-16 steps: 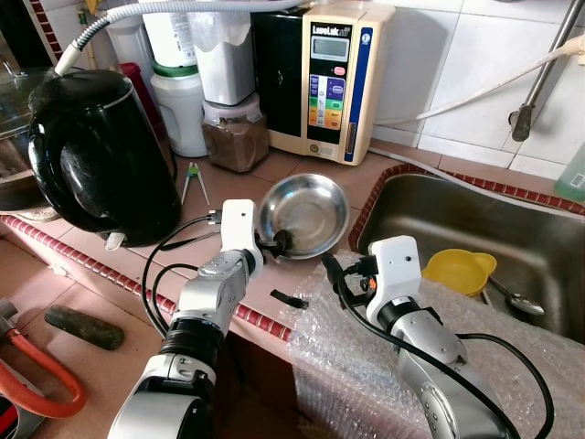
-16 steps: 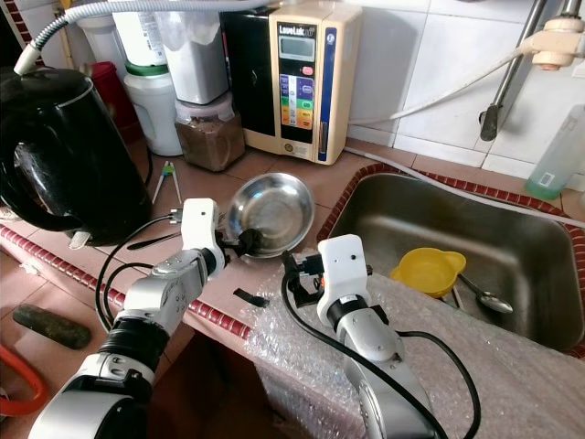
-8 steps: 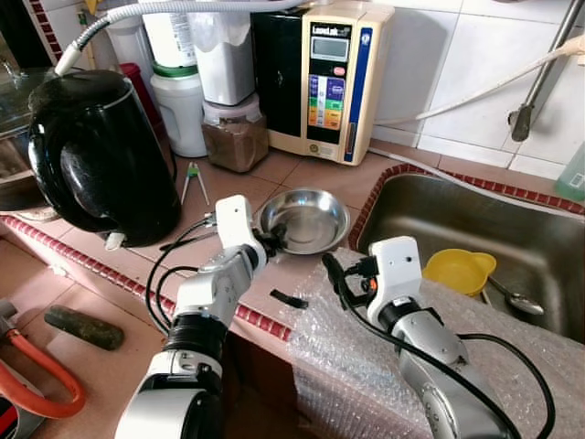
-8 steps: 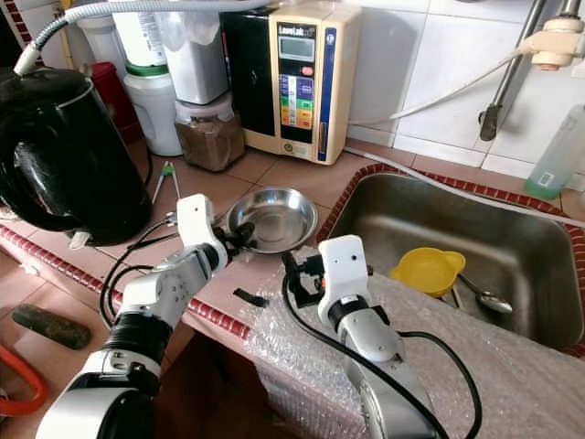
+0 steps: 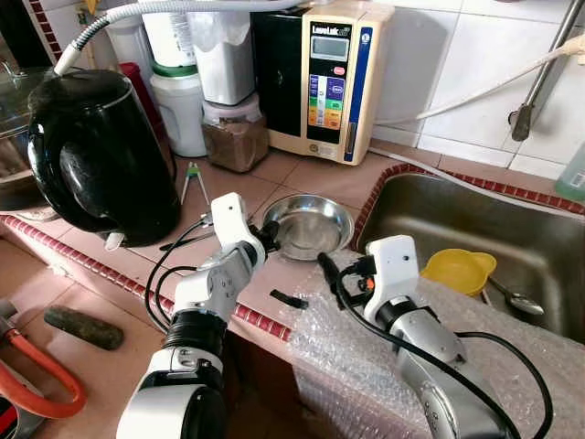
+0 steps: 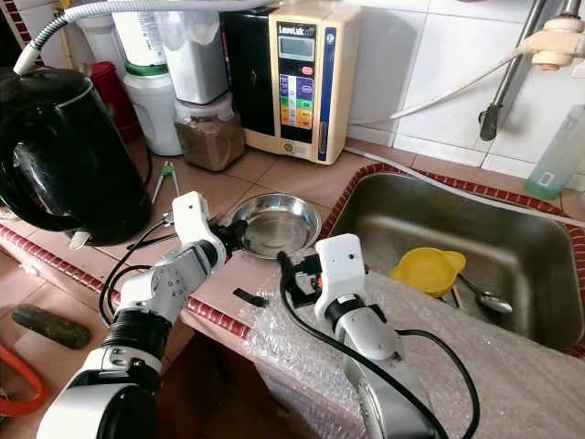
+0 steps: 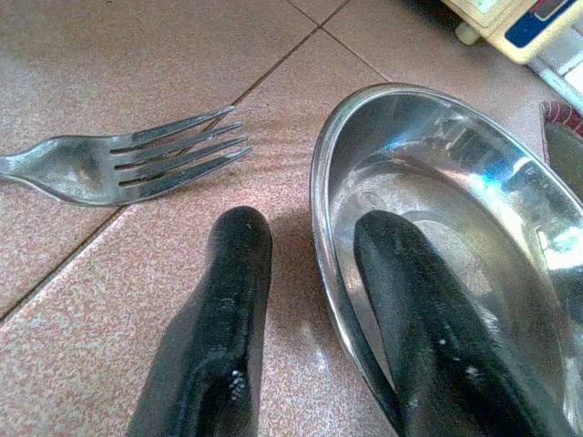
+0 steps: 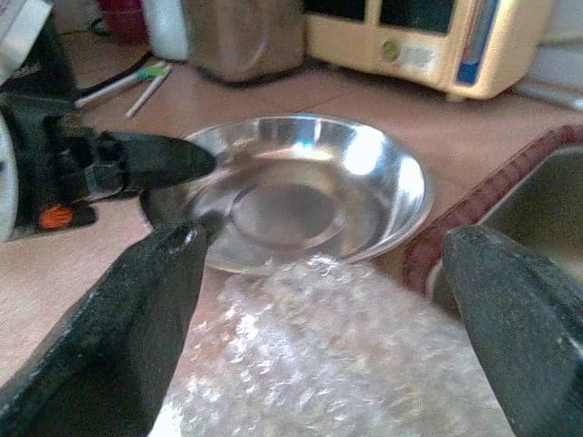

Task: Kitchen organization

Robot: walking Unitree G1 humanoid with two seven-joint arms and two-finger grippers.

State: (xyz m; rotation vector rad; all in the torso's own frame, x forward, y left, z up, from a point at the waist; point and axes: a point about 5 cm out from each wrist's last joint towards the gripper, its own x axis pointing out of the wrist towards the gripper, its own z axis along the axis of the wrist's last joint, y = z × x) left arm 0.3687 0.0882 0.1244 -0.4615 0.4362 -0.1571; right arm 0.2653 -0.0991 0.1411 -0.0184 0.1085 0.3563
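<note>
We were in a home kitchen. The evidence was as follows: a terracotta-tiled counter (image 5: 311, 178) edged with a red patterned strip, a white-tiled wall (image 5: 457, 64), and a steel sink (image 5: 475, 229) set into the counter. A black kettle (image 5: 96, 155), a beige water-filter unit (image 5: 329, 78), storage jars (image 5: 233, 123), a steel bowl (image 5: 306, 224) and a fork (image 7: 118, 164) stood or lay on the counter. A yellow funnel (image 5: 460, 270) and a spoon (image 5: 516, 300) lay in the sink.

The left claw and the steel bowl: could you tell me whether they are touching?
Touching. In the left wrist view the left claw straddles the steel bowl's rim, one finger lying inside against the wall, the other outside over the tile.
</note>
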